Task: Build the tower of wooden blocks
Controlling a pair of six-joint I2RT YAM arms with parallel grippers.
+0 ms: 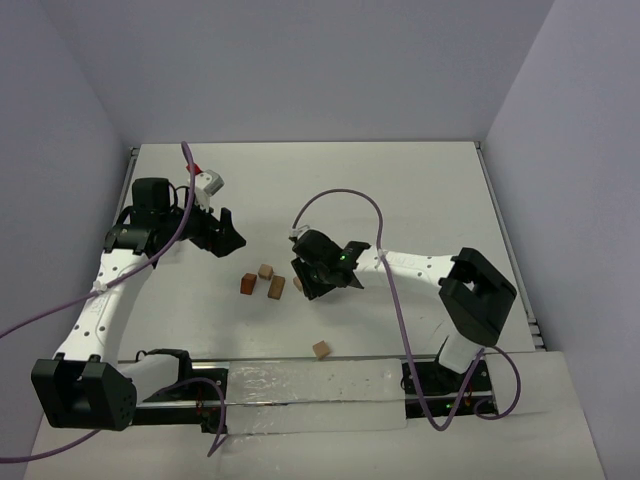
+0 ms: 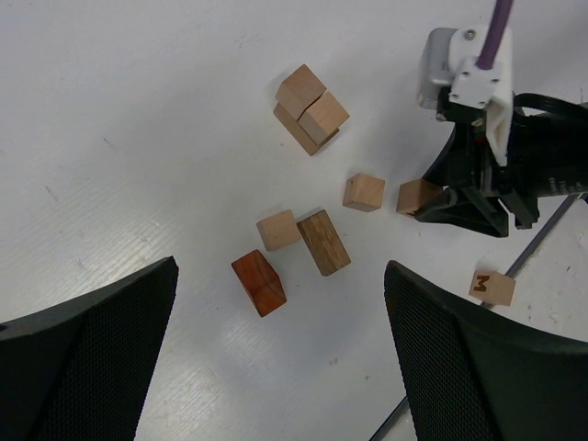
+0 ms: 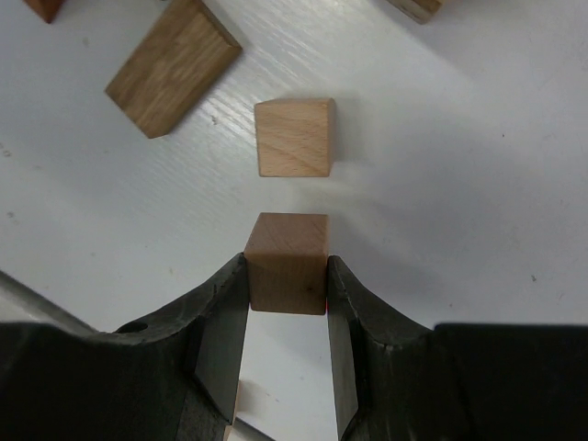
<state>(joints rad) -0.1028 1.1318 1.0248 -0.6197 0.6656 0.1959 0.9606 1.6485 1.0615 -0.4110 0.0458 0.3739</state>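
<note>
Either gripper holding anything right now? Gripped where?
The right gripper is shut on a tan cube, its fingers pressing two opposite side faces. The left gripper is open and holds nothing.

White table (image 1: 400,190) bears loose wood blocks (image 1: 276,288) scattered near its middle

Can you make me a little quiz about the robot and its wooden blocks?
1. True or false: the left hand is shut.
2. What is the right hand gripping? A) a spoon B) a wood block C) nothing
3. Fill in: the tan cube just ahead of the gripped block is ___ it (touching / apart from).
Key: 1 false; 2 B; 3 apart from.
</note>
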